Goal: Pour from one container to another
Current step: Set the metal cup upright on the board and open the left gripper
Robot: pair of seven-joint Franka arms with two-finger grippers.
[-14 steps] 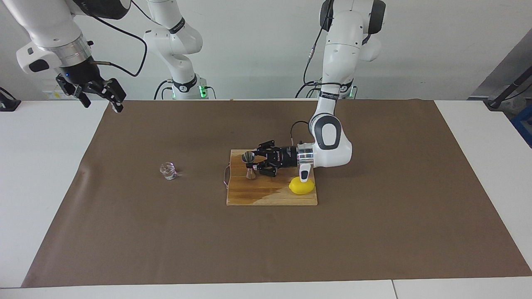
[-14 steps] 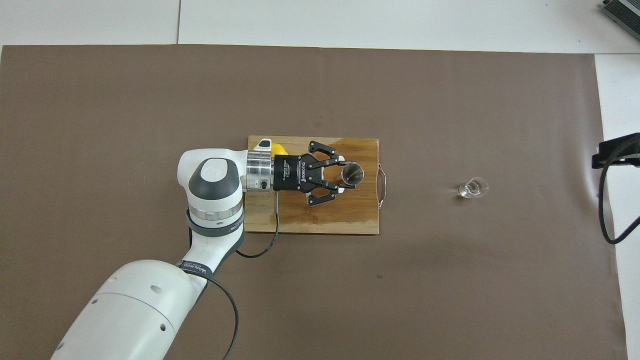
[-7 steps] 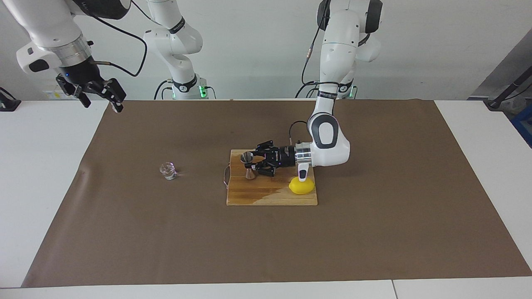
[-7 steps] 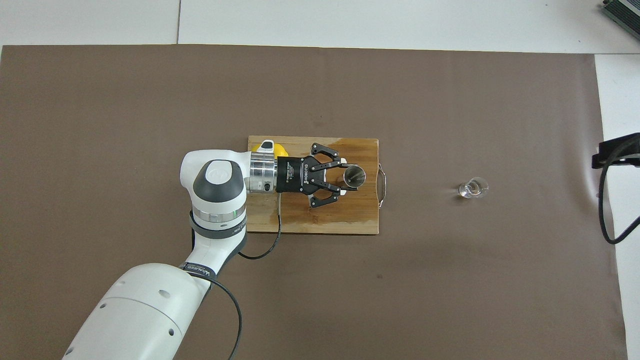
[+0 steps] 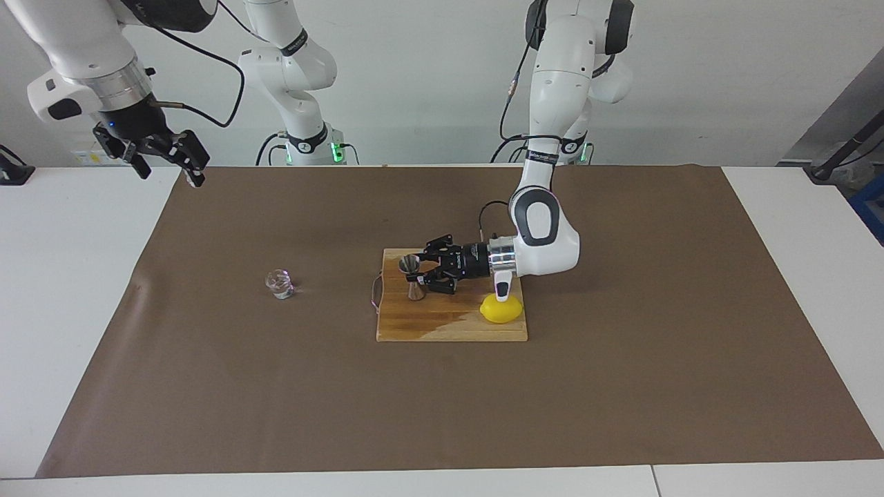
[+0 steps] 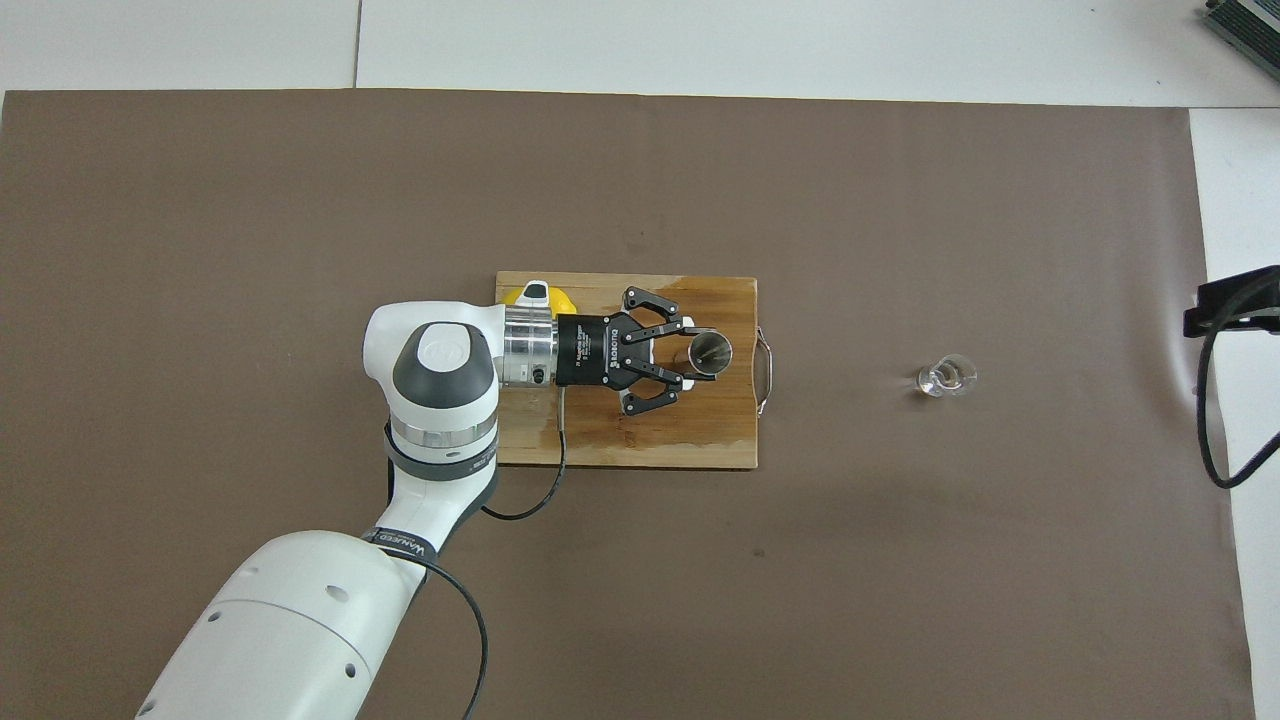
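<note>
Left gripper (image 5: 416,270) fingers clamped on the steel jigger (image 5: 412,275) at centre frame, upright on the cutting board (image 5: 449,324) — glass tumbler (image 5: 280,284) mid-left on the desk, right gripper (image 5: 166,157) upper left, waiting, fingers spread wide, lemon (image 5: 501,310) on the board's corner.

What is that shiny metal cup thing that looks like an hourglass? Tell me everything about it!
The shiny steel hourglass-shaped jigger is two little metal cones joined at a thin waist. It stands upright on the wooden cutting board, near the board's end toward the right arm. Its open top cone faces up; from overhead you can look into its grey inside. Whether anything is in it cannot be told. The left gripper is shut on its waist from the side. A yellow lemon lies on the same board, apart from it.
</note>
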